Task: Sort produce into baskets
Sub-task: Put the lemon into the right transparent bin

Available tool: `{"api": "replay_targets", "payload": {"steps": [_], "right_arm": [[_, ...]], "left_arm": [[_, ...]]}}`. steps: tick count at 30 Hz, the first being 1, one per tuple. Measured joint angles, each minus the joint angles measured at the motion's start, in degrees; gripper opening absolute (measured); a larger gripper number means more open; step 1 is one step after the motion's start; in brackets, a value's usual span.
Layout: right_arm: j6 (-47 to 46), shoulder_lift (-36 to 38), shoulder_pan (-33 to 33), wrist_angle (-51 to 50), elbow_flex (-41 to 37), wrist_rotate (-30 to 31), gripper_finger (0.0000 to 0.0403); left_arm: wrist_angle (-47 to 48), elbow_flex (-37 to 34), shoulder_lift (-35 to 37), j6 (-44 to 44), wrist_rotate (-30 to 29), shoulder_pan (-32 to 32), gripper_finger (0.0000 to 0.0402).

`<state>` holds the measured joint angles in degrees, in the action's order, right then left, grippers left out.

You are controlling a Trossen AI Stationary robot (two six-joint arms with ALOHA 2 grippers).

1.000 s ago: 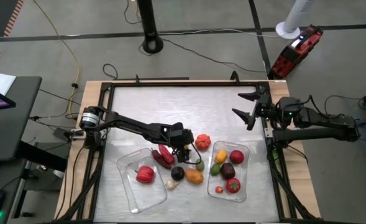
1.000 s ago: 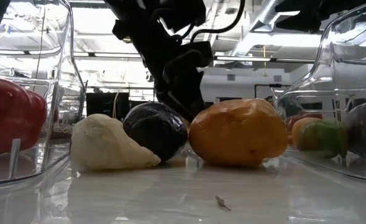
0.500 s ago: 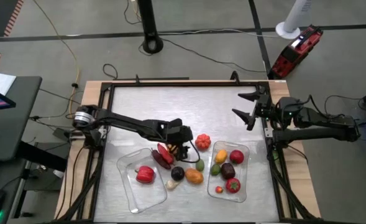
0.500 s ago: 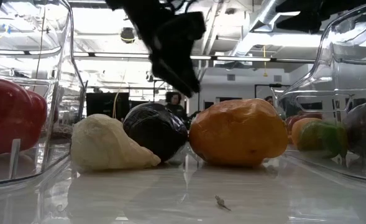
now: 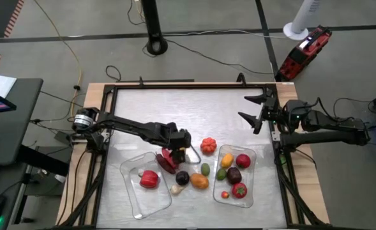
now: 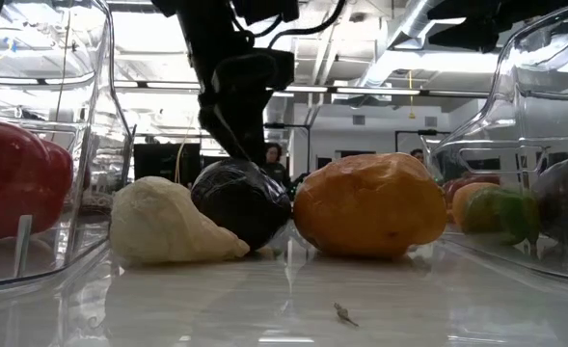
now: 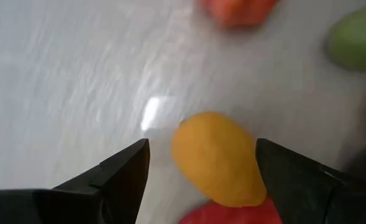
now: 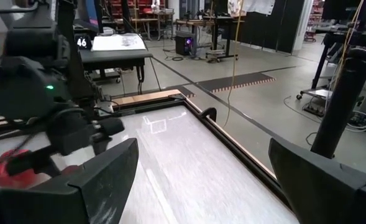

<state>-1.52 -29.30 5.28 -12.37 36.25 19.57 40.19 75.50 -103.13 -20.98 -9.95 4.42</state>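
Observation:
My left gripper [image 5: 181, 148] is open above the table's middle, between the two clear baskets [image 5: 134, 199] [image 5: 252, 191]. In the left wrist view its fingers [image 7: 202, 143] stand on either side of a yellow-orange piece [image 7: 217, 158] that lies on the table, with a gap on the left side only. Long red pieces lie on the table, just beside the left basket. A dark purple piece [image 5: 182, 178], a pale garlic piece [image 5: 176, 189], an orange piece [image 5: 200, 182] and a green piece [image 5: 205, 169] lie between the baskets. My right gripper [image 5: 255, 108] is open and empty at the far right.
A red pepper [image 5: 149, 179] lies in the left basket. The right basket holds several pieces, among them a yellow one [image 5: 226, 160] and a red one [image 5: 243, 160]. An orange-red piece [image 5: 207, 145] lies right of my left gripper. The table's far half is bare.
My left gripper has gone up and a little toward the table's left edge, away from the green piece. The produce on the table has stayed where it was.

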Motion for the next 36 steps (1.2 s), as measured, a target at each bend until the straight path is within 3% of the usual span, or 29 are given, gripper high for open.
{"api": "replay_targets", "payload": {"steps": [7, 16, 20, 24, 31, 36], "right_arm": [[-0.17, 0.00, 0.02, -0.31, 0.00, 0.00, 0.0386], [-0.20, 0.00, 0.00, 0.73, 0.00, -0.01, 0.0386], [-0.17, 0.00, 0.00, 0.77, 0.00, -0.02, 0.0386], [-0.24, 0.00, 0.00, 0.64, 0.00, -0.02, 0.0386], [-0.15, -0.02, 0.00, 0.49, 0.00, -0.02, 0.0386], [-0.10, -0.02, 0.01, 0.44, 0.00, -0.02, 0.0386]], "left_arm": [[-1.45, -1.98, -0.06, -10.05, 1.68, 0.44, 0.0282], [-5.58, -6.68, -0.07, -11.60, 0.62, 0.23, 0.0337], [-7.27, -9.38, -0.07, -11.21, 1.68, -0.53, 0.0338], [-8.70, -10.97, -0.07, -10.15, 1.67, -1.33, 0.0318], [-13.26, -11.65, -0.07, 0.54, 0.62, -1.38, 0.0241], [-14.17, -10.68, -0.02, 3.41, 0.61, -1.85, 0.0197]]}}
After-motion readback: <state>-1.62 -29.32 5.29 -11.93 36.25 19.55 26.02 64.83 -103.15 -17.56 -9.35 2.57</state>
